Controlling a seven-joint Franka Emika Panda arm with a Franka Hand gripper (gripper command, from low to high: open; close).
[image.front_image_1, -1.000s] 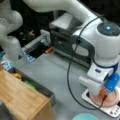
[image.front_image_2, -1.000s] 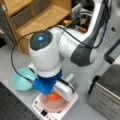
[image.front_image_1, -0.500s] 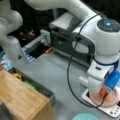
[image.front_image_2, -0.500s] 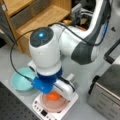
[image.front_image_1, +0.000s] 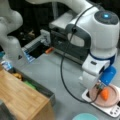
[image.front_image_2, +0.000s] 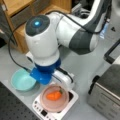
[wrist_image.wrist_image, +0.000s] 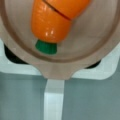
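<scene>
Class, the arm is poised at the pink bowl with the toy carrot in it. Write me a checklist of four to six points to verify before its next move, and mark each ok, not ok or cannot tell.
1. Toy carrot lies inside the pink bowl: ok.
2. Pink bowl sits on the white toy stove: ok.
3. Carrot whole, green stem attached: ok, though a seam crosses its body in the wrist view.
4. Gripper above the carrot: ok.
5. Gripper open or shut: cannot tell.
6. Teal bowl apart from the stove: ok.
</scene>
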